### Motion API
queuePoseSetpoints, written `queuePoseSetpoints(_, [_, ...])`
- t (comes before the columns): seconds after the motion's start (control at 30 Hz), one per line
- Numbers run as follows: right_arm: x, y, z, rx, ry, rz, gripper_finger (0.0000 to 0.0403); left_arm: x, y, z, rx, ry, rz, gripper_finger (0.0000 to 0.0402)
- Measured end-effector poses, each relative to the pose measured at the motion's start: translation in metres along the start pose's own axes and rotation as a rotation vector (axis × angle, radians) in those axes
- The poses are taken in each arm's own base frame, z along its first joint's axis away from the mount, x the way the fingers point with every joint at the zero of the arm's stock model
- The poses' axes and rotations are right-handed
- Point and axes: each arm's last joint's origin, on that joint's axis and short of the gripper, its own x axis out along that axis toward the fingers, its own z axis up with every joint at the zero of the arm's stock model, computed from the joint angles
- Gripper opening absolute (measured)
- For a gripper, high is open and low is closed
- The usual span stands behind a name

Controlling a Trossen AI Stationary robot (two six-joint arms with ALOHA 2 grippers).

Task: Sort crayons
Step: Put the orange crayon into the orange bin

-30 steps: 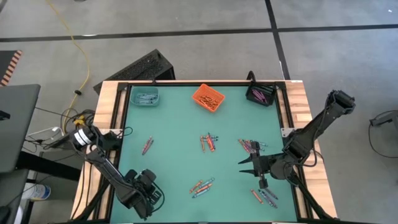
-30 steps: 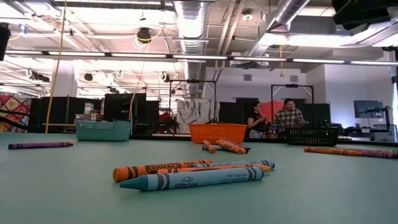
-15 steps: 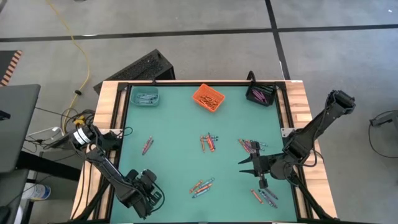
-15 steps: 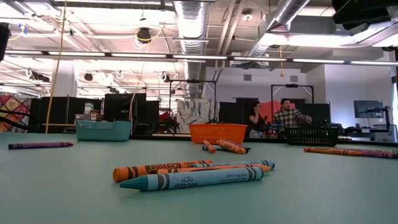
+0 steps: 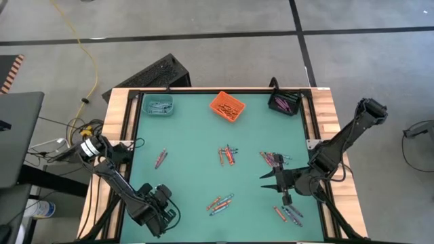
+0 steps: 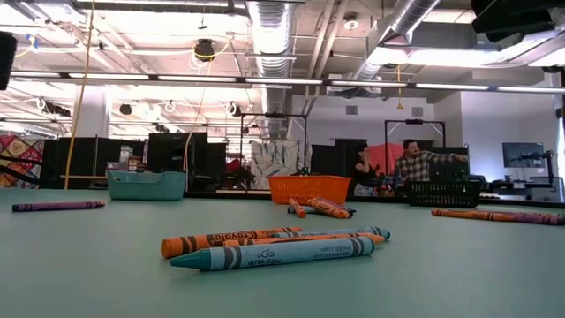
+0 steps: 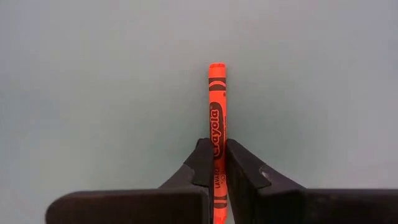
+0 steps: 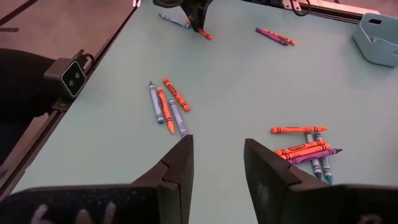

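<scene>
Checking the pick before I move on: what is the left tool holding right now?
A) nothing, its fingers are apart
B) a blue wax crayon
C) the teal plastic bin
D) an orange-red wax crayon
D: the left wrist view shows the left tool with both dark fingers shut on the thin orange-red wax crayon, whose far end sticks out over the green table.

teal bin sat far-left on the green table | orange bin middle | black bin far-right | two people stood way back in the room
</scene>
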Motion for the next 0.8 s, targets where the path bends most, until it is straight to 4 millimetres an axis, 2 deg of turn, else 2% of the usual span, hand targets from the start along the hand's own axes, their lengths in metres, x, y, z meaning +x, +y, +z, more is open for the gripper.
queuePoseSetpoints(0.13, [0.0, 0.0, 0.0, 0.006, 0.0, 0.0, 0.0133, -0.003, 0.003, 0.011, 0.032, -0.055, -0.002, 0.0007])
queuePoseSetpoints(0.27, [0.0, 0.0, 0.0, 0.01, -0.001, 0.001, 0.0133, -0.01, 0.012, 0.032, 0.069, -0.144, 0.048, 0.0007])
queuePoseSetpoints(0.37, [0.0, 0.0, 0.0, 0.033, -0.001, 0.001, 0.0133, -0.016, 0.018, 0.049, 0.106, -0.147, 0.08, 0.0006])
queuePoseSetpoints(0.57, [0.005, 0.007, -0.005, 0.083, 0.026, 0.006, 0.0133, -0.028, 0.04, 0.103, 0.197, -0.211, 0.18, 0.0006])
queuePoseSetpoints(0.8, [0.027, 0.028, -0.027, 0.12, 0.137, -0.005, 0.0133, -0.039, 0.084, 0.173, 0.271, -0.219, 0.308, 0.0006])
